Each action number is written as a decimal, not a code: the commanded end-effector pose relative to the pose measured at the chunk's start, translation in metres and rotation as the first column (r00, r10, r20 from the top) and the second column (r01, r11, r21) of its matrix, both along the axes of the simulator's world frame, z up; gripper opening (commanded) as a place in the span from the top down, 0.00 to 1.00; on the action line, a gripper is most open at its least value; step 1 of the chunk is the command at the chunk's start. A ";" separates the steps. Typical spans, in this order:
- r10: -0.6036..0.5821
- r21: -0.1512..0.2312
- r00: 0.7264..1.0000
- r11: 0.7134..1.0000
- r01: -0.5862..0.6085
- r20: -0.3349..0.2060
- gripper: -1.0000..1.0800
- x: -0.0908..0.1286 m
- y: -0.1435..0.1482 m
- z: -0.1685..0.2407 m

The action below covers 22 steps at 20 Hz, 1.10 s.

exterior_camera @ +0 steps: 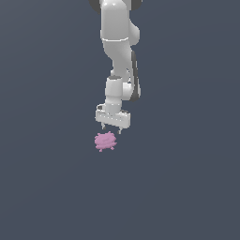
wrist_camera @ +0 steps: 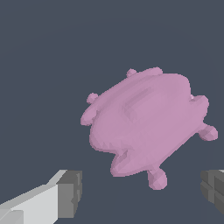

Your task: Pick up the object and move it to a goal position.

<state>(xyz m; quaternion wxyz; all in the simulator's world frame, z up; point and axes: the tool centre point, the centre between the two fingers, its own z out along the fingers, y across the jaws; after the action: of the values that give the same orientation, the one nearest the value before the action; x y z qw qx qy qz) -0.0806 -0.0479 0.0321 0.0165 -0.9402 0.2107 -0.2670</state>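
The object point(exterior_camera: 105, 141) is a small pink lumpy blob with short bumps around its edge, lying on the dark grey floor. In the wrist view the object point(wrist_camera: 144, 120) fills the middle of the picture. My gripper point(exterior_camera: 111, 129) hangs just above it and slightly toward the exterior view's right, fingers pointing down. It is open, and the two grey fingertips point(wrist_camera: 70, 192) stand wide apart with nothing between them. The blob lies ahead of the gap, not inside it.
The white arm point(exterior_camera: 117, 56) comes down from the top of the exterior view. The flat dark grey floor point(exterior_camera: 47, 187) spreads all around with no other objects in sight.
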 end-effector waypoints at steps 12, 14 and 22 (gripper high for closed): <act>-0.001 0.000 1.000 1.000 0.001 0.001 1.00 0.012 -0.002 -0.021; -0.001 0.000 1.000 1.000 0.001 0.001 1.00 0.012 -0.002 -0.021; -0.009 -0.007 1.000 1.000 0.009 0.023 1.00 0.018 -0.008 -0.012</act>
<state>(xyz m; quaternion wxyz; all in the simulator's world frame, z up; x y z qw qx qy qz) -0.0626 -0.0570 0.0202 0.0142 -0.9362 0.2141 -0.2785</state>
